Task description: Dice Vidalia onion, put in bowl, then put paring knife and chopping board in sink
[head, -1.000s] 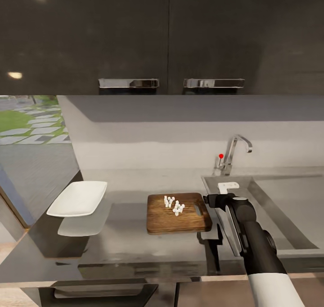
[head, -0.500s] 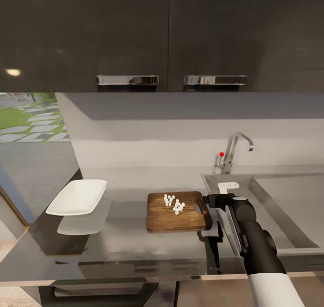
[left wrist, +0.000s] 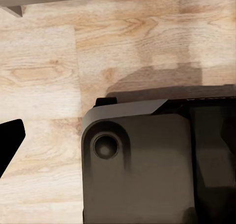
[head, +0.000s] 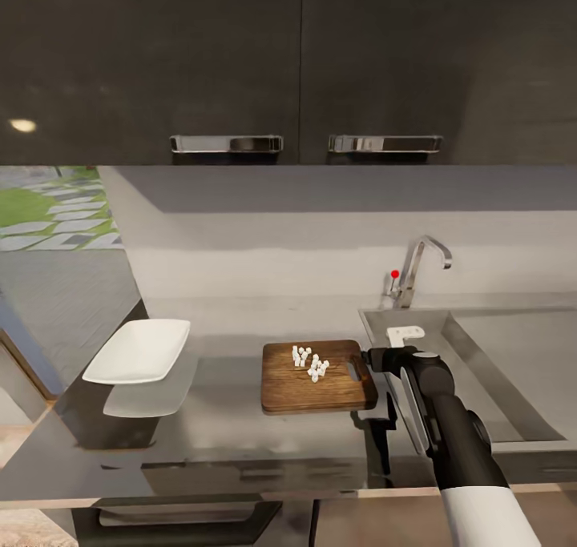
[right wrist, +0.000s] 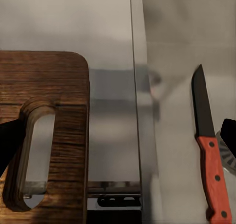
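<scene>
The chopping board (head: pixel 288 388) (right wrist: pixel 54 86) lies on the dark countertop (head: pixel 224 423) just left of the sink (head: pixel 497 347). Small white pieces of diced onion (head: pixel 311 363) sit in a cluster on the board. The white bowl (head: pixel 138 351) stands empty at the counter's left end. My right gripper (head: pixel 385 403) (right wrist: pixel 118 140) points down, open, over the strip of counter between the board's handle slot (right wrist: pixel 34 155) and the sink's rim. The paring knife (right wrist: pixel 209 155) lies flat in the sink. My left gripper's dark finger (left wrist: pixel 9 145) hangs over a wooden floor.
A steel faucet (head: pixel 418 268) with a red knob stands behind the sink. Dark wall cabinets (head: pixel 296 58) hang above the counter. Past the counter's left end a window shows grass and paving. The robot's own dark base (left wrist: pixel 147 165) is below my left gripper.
The head camera has shifted slightly, so the whole picture sits a little differently. The right arm, board, onion pieces and bowl keep their places.
</scene>
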Available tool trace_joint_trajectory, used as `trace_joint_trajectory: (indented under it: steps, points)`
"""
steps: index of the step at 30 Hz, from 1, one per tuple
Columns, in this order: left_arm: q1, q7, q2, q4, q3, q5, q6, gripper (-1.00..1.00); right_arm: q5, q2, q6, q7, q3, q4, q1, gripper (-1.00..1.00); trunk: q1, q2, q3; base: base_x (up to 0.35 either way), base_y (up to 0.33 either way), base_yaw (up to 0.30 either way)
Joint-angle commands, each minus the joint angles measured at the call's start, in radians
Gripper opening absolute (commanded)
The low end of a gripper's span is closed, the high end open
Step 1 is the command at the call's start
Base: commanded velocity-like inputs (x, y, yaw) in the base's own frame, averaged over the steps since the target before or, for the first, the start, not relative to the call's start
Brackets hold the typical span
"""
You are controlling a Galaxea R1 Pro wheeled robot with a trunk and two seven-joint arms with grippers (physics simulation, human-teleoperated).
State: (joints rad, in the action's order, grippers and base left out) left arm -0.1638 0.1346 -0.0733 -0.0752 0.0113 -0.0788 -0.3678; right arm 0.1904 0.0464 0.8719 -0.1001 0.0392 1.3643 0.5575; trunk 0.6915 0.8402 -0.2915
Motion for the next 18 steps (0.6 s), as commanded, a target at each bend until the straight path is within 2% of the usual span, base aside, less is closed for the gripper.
trace_joint_trajectory:
  steps: [1, 18]
  points:
    - [-0.002, 0.008, 0.0, -0.004, 0.001, -0.009, -0.007, 1.0, 0.011, 0.001, 0.004, -0.01, 0.002, 0.0, 0.001, 1.0, -0.004, -0.006, 0.001, 0.0, 0.0, 0.0]
    - [-0.002, 0.008, 0.0, -0.005, 0.001, -0.009, -0.007, 1.0, 0.011, 0.001, 0.004, -0.01, 0.003, -0.002, 0.001, 1.0, -0.069, -0.125, 0.036, 0.0, 0.0, 0.0]
